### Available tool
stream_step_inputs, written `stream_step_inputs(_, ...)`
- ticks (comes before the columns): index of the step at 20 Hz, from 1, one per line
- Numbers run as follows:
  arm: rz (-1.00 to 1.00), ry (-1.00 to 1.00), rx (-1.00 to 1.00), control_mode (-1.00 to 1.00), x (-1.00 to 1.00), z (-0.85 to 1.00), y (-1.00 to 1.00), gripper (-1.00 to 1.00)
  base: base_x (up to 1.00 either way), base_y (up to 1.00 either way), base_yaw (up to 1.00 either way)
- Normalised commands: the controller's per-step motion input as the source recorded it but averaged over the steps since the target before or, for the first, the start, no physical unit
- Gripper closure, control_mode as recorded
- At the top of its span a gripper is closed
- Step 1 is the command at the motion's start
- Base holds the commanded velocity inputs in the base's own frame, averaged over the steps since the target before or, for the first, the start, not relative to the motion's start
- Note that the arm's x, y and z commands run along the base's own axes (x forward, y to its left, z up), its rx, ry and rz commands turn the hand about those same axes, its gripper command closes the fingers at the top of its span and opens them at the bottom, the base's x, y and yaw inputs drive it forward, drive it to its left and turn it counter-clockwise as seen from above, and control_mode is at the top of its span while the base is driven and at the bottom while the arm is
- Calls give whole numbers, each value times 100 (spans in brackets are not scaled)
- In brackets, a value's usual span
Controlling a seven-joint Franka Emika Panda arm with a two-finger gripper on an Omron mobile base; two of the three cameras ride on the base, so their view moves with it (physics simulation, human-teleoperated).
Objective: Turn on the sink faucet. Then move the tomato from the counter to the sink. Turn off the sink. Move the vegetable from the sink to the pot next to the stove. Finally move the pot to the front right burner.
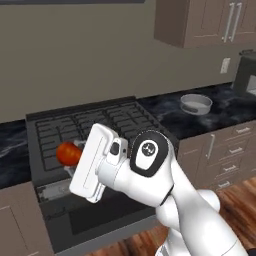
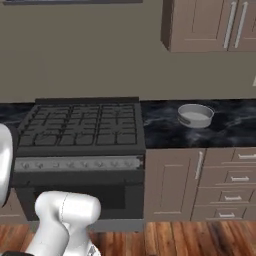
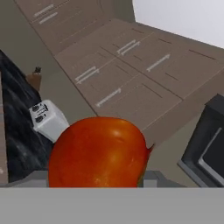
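In front of stove (image 1: 80, 125), hand (image 1: 75, 152) gripping tomato (image 1: 67, 153)

a round red-orange tomato (image 1: 67, 153) hangs in the air in front of the black gas stove (image 1: 80, 125), apparently clamped at the hand's tip, though the grip itself is hidden. a small round grey pot (image 2: 195, 115) sits upright on the black marble counter (image 2: 160, 125), right of the stove.

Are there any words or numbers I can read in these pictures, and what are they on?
None can be read.
Robot arm joint cap: a small dark emblem, not letters.
Stove knob panel: any markings are too small to tell.
White toaster: dark dots, too blurred to read.
Tomato, pot: no writing.
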Motion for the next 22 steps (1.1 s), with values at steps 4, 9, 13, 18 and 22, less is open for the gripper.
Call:
stream_step_inputs(4, 0, 0, 0, 100, 0, 0, 0, 100, 60, -62, 28)
stream_step_inputs(9, 0, 0, 0, 100, 0, 0, 0, 100, 62, -58, 30)
stream_step_inputs(13, 0, 0, 0, 100, 0, 0, 0, 100, 48, -61, 25)
stream_step_inputs(18, 0, 0, 0, 100, 0, 0, 0, 100, 48, -57, 22)
stream_step_inputs(22, 0, 0, 0, 100, 0, 0, 0, 100, 52, -52, 23)
